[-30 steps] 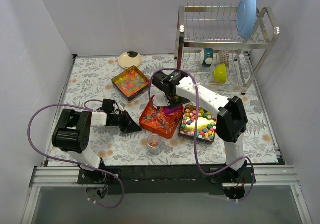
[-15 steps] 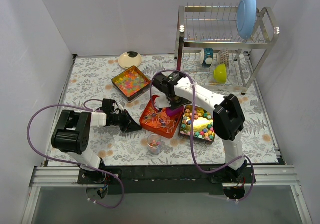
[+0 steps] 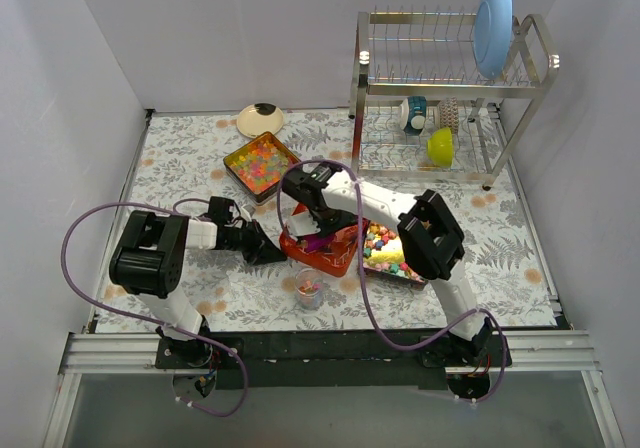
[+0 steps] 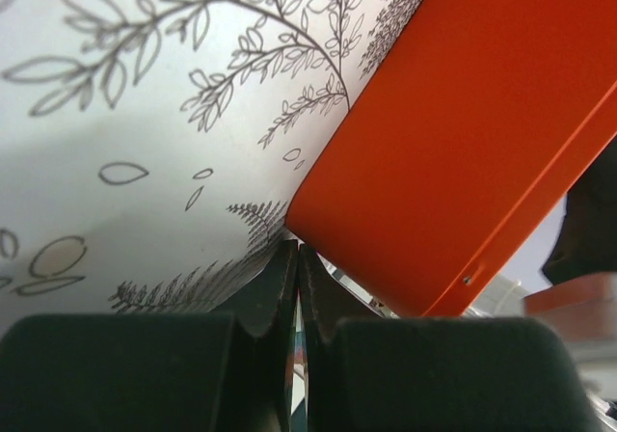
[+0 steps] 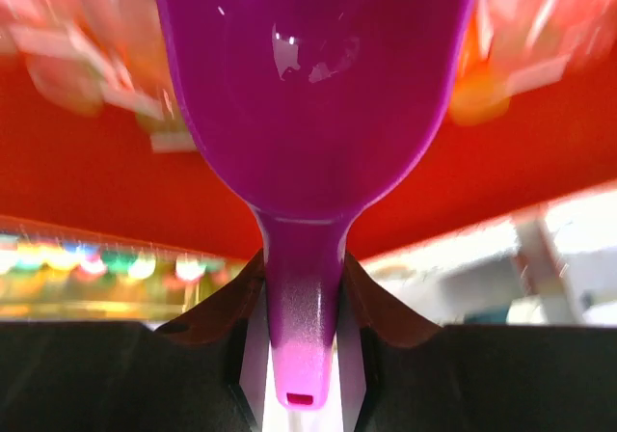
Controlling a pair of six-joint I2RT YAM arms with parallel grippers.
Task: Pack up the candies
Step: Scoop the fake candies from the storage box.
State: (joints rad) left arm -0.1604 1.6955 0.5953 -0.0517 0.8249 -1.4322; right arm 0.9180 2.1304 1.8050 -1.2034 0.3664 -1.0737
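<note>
Clear plastic cup point(image 3: 308, 290) stands nearest on the leaf-patterned bench point(image 3: 180, 158), with a few candies inside it. Just beyond it, the left tool point(image 3: 266, 253) is closed with nothing visible between its fingers. Their tips sit at the lower left edge of the orange tray point(image 3: 335, 256), its outer side wall facing the left wrist camera. The right tool point(image 5: 302, 276) is clamped on the handle of the purple scoop point(image 5: 313, 104). The scoop's bowl reaches into the orange tray, among blurred wrapped candies point(image 5: 82, 51). Just beside that tray on the right, a metal tray point(image 3: 398, 273) holds pastel candies point(image 3: 385, 248). Farther back, a third tray point(image 3: 238, 180) is full of glossy beads point(image 3: 262, 161). Beyond it lies a beige bowl point(image 3: 260, 119). At the back right, a dish rack point(image 3: 450, 83) carries a blue plate point(image 3: 492, 13) and a green bowl point(image 3: 440, 146).
</note>
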